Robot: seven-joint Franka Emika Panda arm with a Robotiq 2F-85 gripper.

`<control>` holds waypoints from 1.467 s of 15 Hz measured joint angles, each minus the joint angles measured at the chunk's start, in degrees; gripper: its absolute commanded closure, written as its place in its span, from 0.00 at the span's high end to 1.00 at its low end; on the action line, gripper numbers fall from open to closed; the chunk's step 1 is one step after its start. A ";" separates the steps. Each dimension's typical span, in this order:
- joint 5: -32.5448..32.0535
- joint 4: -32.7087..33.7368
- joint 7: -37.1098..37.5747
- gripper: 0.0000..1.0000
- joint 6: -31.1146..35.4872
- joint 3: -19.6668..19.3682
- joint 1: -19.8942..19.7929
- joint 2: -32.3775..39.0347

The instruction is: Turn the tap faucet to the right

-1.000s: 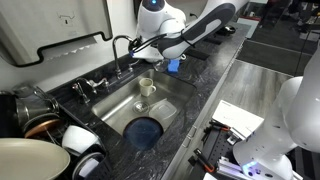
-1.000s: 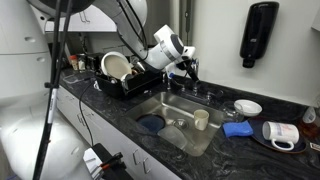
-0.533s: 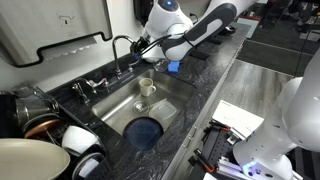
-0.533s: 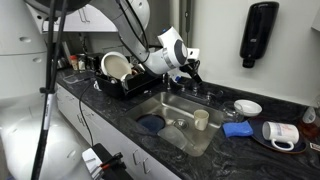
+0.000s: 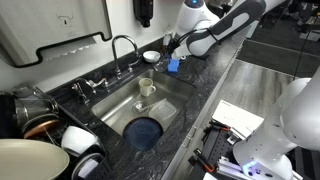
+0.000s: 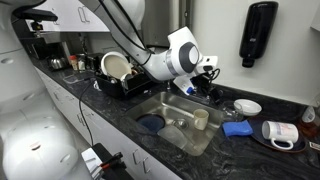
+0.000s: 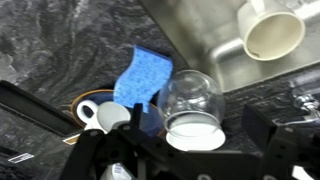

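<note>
The tap faucet (image 5: 122, 42) is a thin chrome gooseneck behind the sink (image 5: 168, 110); its arch curves out over the basin. My gripper (image 5: 168, 46) is open and empty. It hangs apart from the spout, to its side, over the counter by a blue sponge (image 5: 173, 66). In an exterior view the gripper (image 6: 207, 72) stands in front of the tap, and I cannot make the spout out. In the wrist view the fingers (image 7: 185, 152) are spread wide over a clear glass beside a white bowl (image 7: 190, 108); chrome parts of the faucet show at the right edge of that view.
A cream cup (image 5: 146, 87) and a blue plate (image 5: 145, 131) lie in the sink. Short lever handles (image 5: 95, 86) flank the tap. A mug on a plate (image 6: 283, 132), a sponge (image 6: 236, 128) and a dish rack (image 6: 120, 75) stand on the dark counter.
My gripper was at the spout's arch a second ago. It has drawn off sideways, away from the faucet, to above the white bowl and sponge. The spout now stands free.
</note>
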 measured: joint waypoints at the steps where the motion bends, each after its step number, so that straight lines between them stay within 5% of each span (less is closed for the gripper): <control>1: 0.79 -1.97 -4.26 1.00 0.00 -1.14 -1.58 -1.49; 5: 8.08 -8.53 -22.02 1.00 -0.40 -5.29 -3.72 -7.05; 8: 14.38 -11.57 -34.67 1.00 -1.75 -7.86 -1.39 -10.59; 12: 23.43 -12.34 -48.70 1.00 -11.92 -3.47 -0.84 -15.61; 16: 24.98 -12.19 -51.12 1.00 -16.37 -1.67 -0.60 -18.40; 22: 24.78 -11.66 -52.64 1.00 -13.63 0.42 -1.06 -18.20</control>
